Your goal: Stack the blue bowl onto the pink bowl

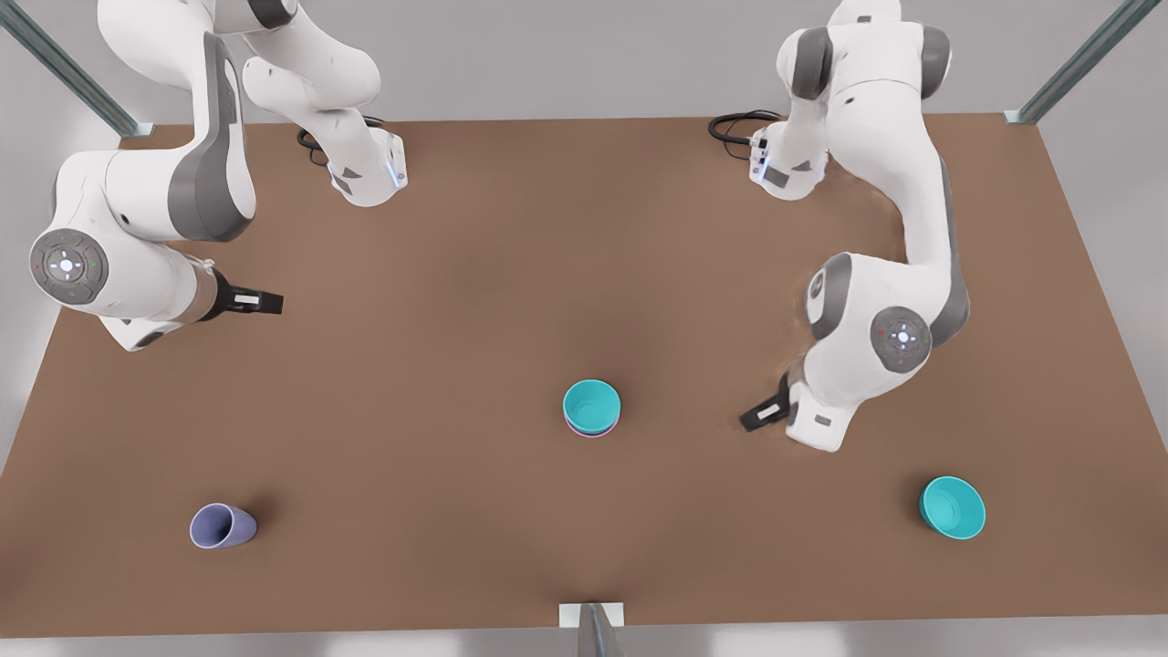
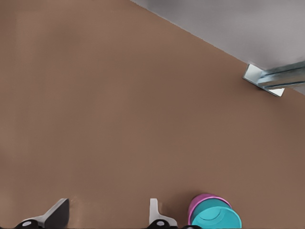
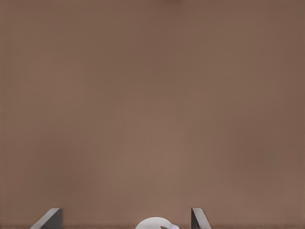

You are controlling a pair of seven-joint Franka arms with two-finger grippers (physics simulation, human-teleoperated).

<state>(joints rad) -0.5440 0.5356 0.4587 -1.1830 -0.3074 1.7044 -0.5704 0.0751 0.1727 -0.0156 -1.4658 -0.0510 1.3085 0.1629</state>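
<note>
Basically done: the blue bowl (image 1: 591, 403) is nested in the pink bowl (image 1: 591, 431) mid-desk (image 1: 456, 274). Nothing is held; the left pincer (image 1: 765, 414) and right pincer (image 1: 257, 301) are spread open, both parked away.

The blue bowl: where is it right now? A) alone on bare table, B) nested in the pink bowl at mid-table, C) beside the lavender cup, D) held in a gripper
B: the blue bowl sits inside the pink bowl, whose rim peeks out beneath it; the left wrist view shows the same stack, and both grippers are open and away from it.
</note>
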